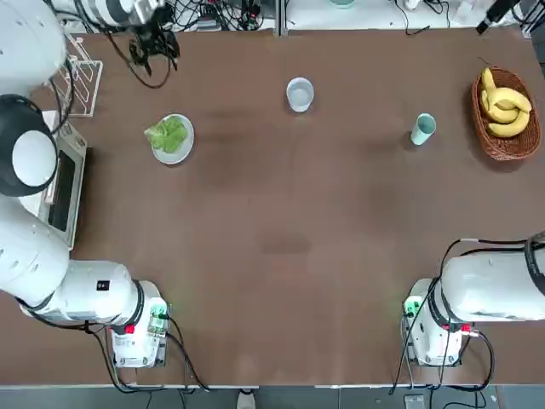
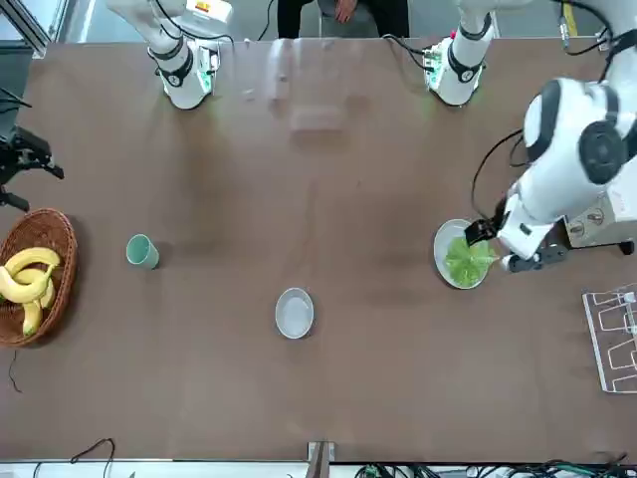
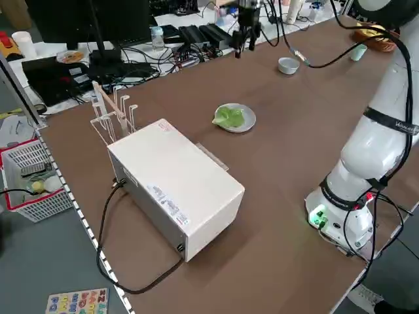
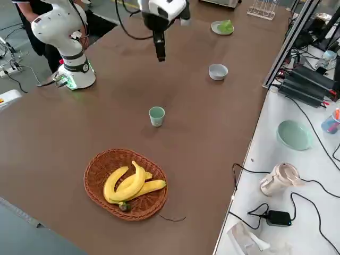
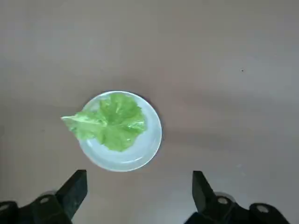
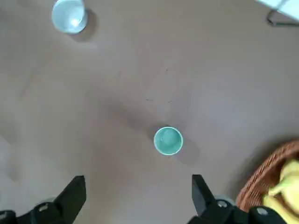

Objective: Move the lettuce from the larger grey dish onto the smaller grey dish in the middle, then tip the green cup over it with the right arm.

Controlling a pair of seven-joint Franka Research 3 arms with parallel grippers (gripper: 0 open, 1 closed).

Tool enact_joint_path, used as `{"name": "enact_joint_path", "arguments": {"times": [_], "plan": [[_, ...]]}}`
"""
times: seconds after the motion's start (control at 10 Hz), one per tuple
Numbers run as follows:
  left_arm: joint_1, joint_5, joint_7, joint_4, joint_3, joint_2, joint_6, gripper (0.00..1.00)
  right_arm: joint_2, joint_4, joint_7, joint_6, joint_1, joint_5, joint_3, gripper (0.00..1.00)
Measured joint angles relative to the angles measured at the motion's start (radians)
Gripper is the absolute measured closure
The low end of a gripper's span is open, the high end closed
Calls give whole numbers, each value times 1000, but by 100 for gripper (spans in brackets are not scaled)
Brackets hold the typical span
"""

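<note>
The lettuce (image 1: 167, 134) lies on the larger grey dish (image 1: 181, 151) at the table's far left. High above it hangs my left gripper (image 5: 139, 177), open and holding nothing; its wrist view looks straight down on the lettuce (image 5: 108, 120) and dish (image 5: 147, 149). The smaller grey dish (image 1: 300, 94) stands empty at the far middle. Upright at the far right is the green cup (image 1: 423, 128). My right gripper (image 6: 138, 179) hovers well above the cup (image 6: 167, 140), open and empty, also seen from the right side (image 4: 159, 53).
A wicker basket (image 1: 513, 146) of bananas sits at the far right edge. A white box (image 3: 177, 190) and a wire rack (image 1: 81, 81) stand along the left edge. Cables run behind the far edge. A person (image 2: 343, 10) sits behind the arms' bases.
</note>
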Motion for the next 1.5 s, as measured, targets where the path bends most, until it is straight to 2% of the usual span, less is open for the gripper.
{"name": "enact_joint_path", "arguments": {"times": [0.2, 0.5, 0.6, 0.8, 0.9, 1.1, 1.2, 1.3, 1.5], "plan": [[6, 0, -70, -104, -1, 15, 106, 1, 42, -54, -265, 29, -70, 106, -1, 0], [20, 0, -85, -280, 8, 57, 361, 1, 163, -95, -711, 28, -193, 280, 0, 0], [38, 11, -87, -311, 11, 77, 395, 1, 209, -106, -843, 22, -231, 330, 1, 0], [108, 65, -87, -317, 11, 105, 408, 4, 308, -121, -1062, 22, -297, 384, 19, 0], [122, 74, -87, -318, 12, 120, 429, 5, 359, -122, -1147, 27, -353, 390, 67, 0], [121, 77, -87, -318, 12, 174, 497, 11, 451, -122, -1268, 65, -520, 392, 236, 0], [121, 90, -87, -317, 12, 196, 515, 15, 484, -121, -1321, 75, -580, 392, 291, 0], [121, 114, -88, -315, 12, 211, 520, 29, 506, -120, -1366, 76, -602, 392, 306, 0], [121, 158, -114, -305, 14, 232, 520, 30, 558, -120, -1442, 95, -613, 392, 313, 0]]}}
